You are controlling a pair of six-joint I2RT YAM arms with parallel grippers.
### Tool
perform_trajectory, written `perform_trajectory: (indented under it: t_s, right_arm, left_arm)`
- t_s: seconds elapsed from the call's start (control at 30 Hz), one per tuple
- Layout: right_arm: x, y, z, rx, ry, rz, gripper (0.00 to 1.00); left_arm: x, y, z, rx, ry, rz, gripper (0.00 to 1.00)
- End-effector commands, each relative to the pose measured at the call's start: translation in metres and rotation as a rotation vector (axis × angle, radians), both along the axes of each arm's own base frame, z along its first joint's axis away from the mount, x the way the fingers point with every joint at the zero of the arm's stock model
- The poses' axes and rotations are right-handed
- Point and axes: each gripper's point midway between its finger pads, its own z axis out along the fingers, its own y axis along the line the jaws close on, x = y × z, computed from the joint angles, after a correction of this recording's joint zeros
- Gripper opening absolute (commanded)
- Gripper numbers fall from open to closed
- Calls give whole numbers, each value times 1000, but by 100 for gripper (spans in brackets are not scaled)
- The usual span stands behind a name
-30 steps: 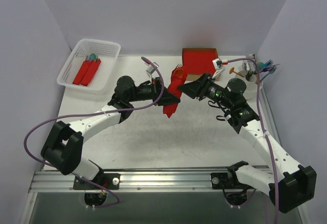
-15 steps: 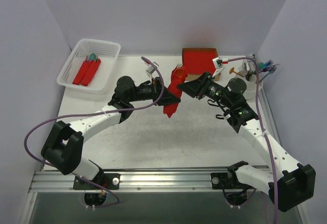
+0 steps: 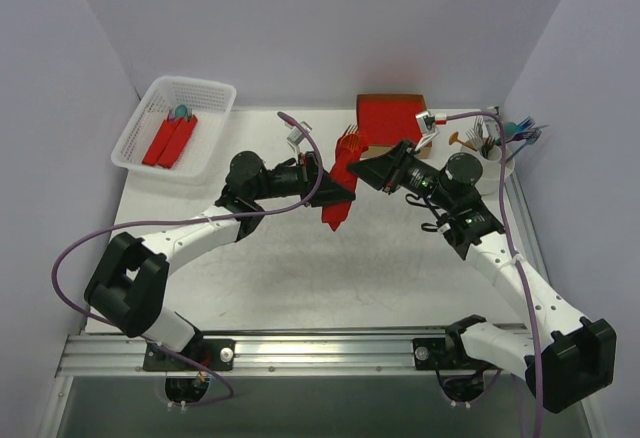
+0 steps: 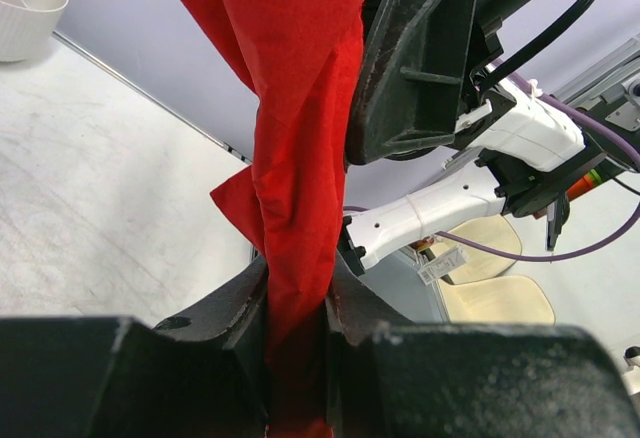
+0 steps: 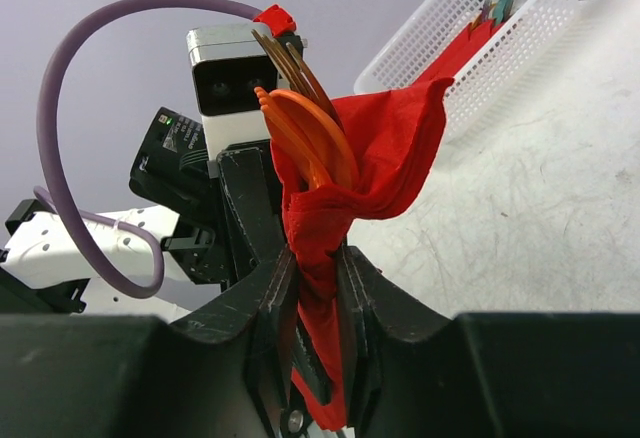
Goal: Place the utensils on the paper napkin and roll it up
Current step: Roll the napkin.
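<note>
Red paper napkin [image 3: 335,208] bunched around orange utensils [image 5: 305,133], held over the worktop's [image 3: 300,278] far middle, left claw [image 4: 297,358] clamped on the napkin, right claw [image 5: 315,288] clamped on it from the opposite side, utensil ends poking out

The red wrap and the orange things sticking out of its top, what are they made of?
The paper napkin looks like thin, matte paper: it creases and droops in soft folds, with a floppy corner. The orange utensils look like smooth, hard plastic, going by their even colour and slight shine, though the look alone does not settle it.
</note>
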Motion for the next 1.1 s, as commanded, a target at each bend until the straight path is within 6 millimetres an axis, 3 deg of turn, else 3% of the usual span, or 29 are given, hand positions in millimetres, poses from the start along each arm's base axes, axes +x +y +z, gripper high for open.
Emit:
perform_trajectory:
  t_s: [0.0, 0.1, 0.33, 0.4, 0.43, 0.53, 0.67, 0.87, 1.07]
  right_arm:
    - [-8, 3, 21, 33, -104, 37, 20]
    - [-7, 1, 22, 34, -110, 26, 19]
    - [-10, -1, 25, 40, -137, 23, 0]
    - [-13, -1, 27, 51, -148, 30, 0]
    - [-14, -1, 26, 54, -145, 31, 0]
    - [-17, -2, 29, 65, -152, 36, 0]
    - [-18, -1, 30, 86, -147, 40, 0]
    - [-19, -1, 30, 108, -135, 46, 0]
    - [-20, 0, 33, 128, -133, 53, 0]
  left_arm:
    - [-12, -2, 11, -38, -48, -40, 2]
    - [-14, -1, 11, -39, -46, -43, 2]
    - [-19, 3, 16, -48, -53, -46, 3]
    - [-20, 5, 18, -50, -56, -46, 11]
    - [-20, 5, 19, -50, -57, -45, 20]
    - [-19, 7, 23, -57, -67, -40, 27]
    - [-19, 9, 29, -64, -82, -36, 54]
    - [-17, 11, 34, -70, -92, -28, 63]
    - [-13, 12, 34, -73, -96, -16, 81]
